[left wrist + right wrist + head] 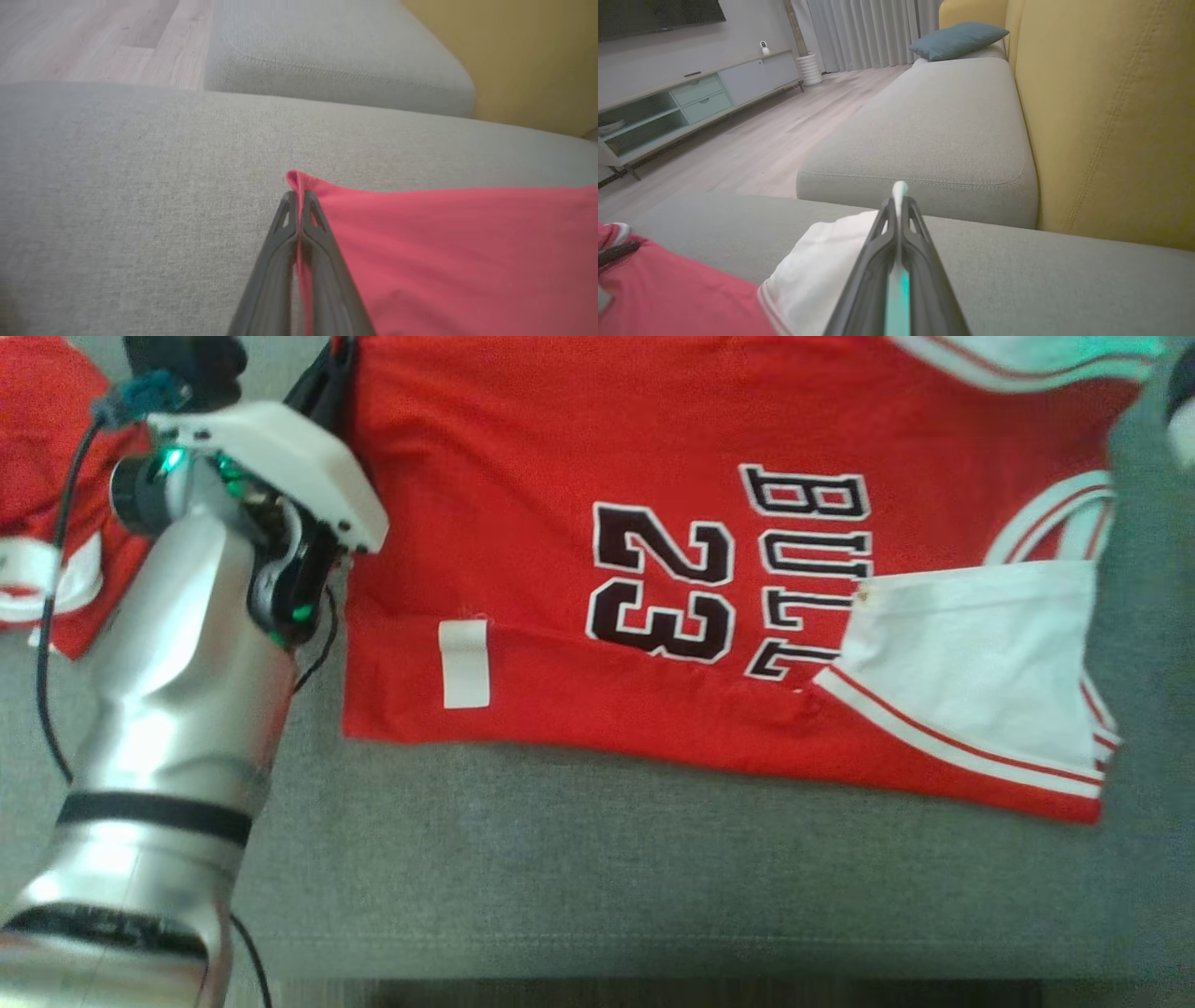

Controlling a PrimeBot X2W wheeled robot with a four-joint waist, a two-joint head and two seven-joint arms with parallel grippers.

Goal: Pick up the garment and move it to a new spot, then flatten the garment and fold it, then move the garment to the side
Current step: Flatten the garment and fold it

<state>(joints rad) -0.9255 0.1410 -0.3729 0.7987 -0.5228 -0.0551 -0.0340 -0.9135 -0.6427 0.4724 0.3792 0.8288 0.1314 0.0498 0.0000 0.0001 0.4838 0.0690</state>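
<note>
The garment (pixel 560 476) is a red jersey with white trim and the number 23, spread flat on the grey sofa seat (pixel 653 859); a white-trimmed part is folded over its lower right. My left gripper (pixel 327 383) stands at the jersey's upper left corner. In the left wrist view the left gripper (pixel 298 198) is shut on a red corner of the garment (pixel 444 242). In the right wrist view my right gripper (pixel 899 203) is shut on a white edge of the garment (pixel 822 266), which pokes out past the fingertips.
Another red and white cloth (pixel 37 448) lies at the far left of the seat. A yellow backrest (pixel 1111 116) rises behind the cushions, with a blue pillow (pixel 957 39) at the far end. Wooden floor (pixel 784 130) and a low cabinet (pixel 691 98) lie beyond.
</note>
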